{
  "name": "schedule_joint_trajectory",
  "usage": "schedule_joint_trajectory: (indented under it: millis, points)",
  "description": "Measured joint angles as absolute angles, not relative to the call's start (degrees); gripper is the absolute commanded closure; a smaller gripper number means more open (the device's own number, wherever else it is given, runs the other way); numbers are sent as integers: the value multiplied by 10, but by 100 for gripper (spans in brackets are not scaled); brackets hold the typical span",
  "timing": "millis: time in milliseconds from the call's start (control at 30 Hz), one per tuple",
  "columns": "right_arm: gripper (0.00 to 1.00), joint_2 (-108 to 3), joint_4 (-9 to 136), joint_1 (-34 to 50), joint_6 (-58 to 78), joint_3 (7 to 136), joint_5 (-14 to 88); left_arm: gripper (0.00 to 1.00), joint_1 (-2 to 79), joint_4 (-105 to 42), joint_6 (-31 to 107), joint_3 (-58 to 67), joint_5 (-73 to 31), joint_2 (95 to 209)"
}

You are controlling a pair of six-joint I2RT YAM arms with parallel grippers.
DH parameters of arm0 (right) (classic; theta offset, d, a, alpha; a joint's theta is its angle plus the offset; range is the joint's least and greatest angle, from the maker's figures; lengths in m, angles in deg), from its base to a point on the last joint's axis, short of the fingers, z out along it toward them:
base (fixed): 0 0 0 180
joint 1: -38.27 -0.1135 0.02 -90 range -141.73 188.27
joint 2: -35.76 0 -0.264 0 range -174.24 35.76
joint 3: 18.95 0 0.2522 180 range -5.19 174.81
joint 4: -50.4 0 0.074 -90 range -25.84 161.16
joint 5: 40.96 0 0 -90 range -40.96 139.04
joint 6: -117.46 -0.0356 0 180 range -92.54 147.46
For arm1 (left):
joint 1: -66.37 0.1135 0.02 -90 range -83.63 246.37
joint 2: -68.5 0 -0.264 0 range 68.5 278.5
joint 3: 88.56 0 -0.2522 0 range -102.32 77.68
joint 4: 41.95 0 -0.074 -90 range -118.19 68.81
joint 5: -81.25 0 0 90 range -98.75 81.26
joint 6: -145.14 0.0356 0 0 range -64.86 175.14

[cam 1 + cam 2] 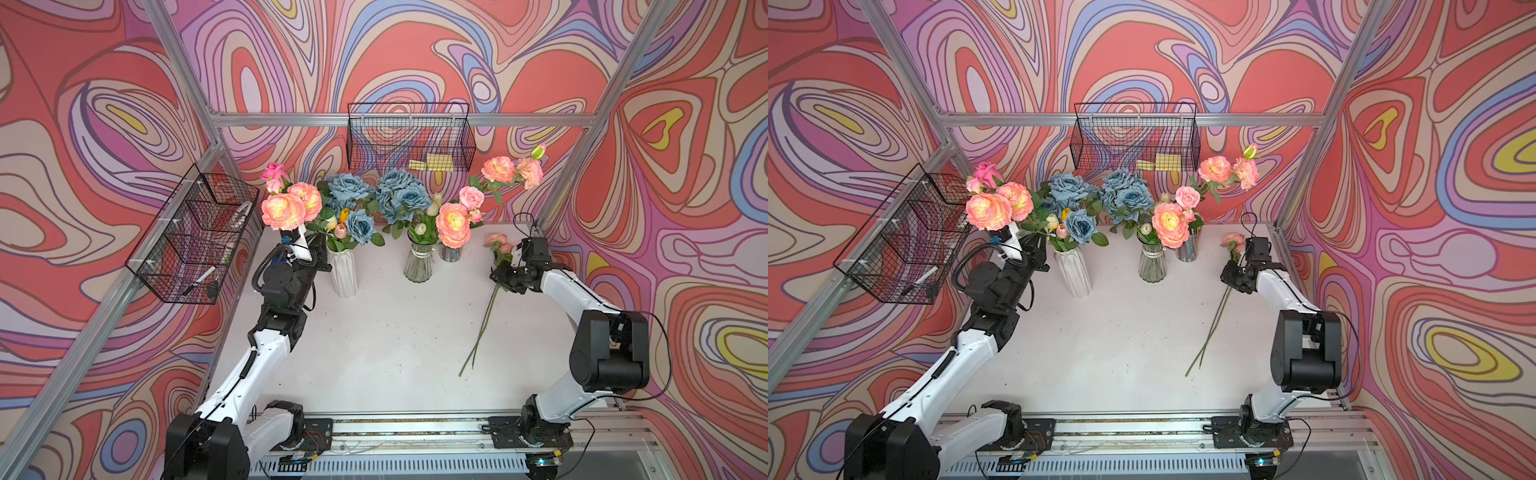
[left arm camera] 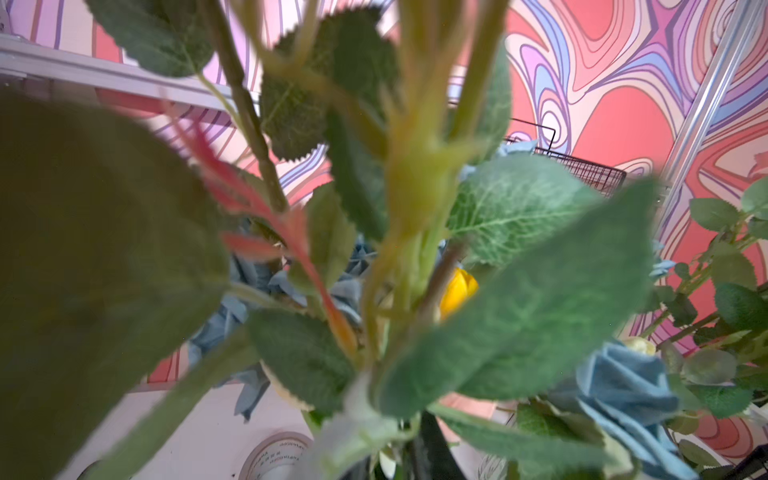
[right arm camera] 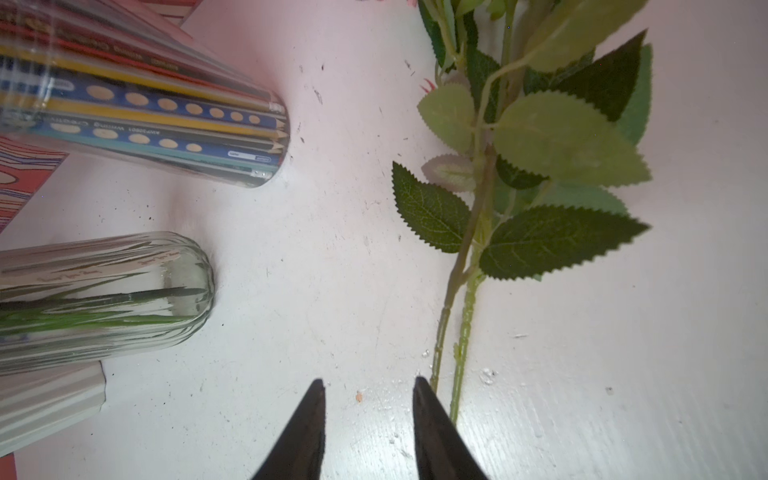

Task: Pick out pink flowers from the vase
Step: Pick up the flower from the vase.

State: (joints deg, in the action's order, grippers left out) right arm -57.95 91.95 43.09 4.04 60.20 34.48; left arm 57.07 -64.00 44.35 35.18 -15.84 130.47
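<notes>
Pink flowers are bunched above three containers at 12 o'clock on the white tabletop. Two stems are laid at 3 o'clock beside the narrowly parted, empty right tool. The left tool's state cannot be told. Swirled walls are seen all round.

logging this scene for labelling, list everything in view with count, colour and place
white vase: one, white, table back left
glass vase: one, clear, table back centre
pencil jar: one, clear, beside glass vase
standing pink flowers: several, peach-pink, above the vases
loose pink flowers: two stems, pale pink, lying table right
blue roses: several, blue, over both vases
tulips: few, orange and white, among the roses
wire baskets: two, black, back and left walls
left pincer: one, black, at white vase's stems, jaws hidden
right pincer: one, black, open, beside loose stems
</notes>
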Motion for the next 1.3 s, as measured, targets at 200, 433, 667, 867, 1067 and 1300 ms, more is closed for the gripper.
schedule_joint_trajectory:
  millis: [200, 433, 667, 867, 1067, 1300]
  points:
    - [63, -571, 916, 431, 40, 601, 343, 97, 571, -639, 444, 349, -163, 1304]
    - [63, -569, 907, 431, 40, 600, 336, 99, 571, -635, 449, 341, -162, 1303]
    - [62, -567, 905, 431, 40, 600, 325, 100, 571, -607, 455, 316, -163, 1298]
    - [57, -554, 904, 431, 38, 601, 313, 100, 571, -603, 455, 314, -163, 1296]
    - [51, -548, 903, 431, 34, 601, 296, 100, 571, -575, 455, 293, -169, 1296]
    - [42, -537, 889, 431, 22, 600, 261, 100, 571, -553, 455, 268, -186, 1291]
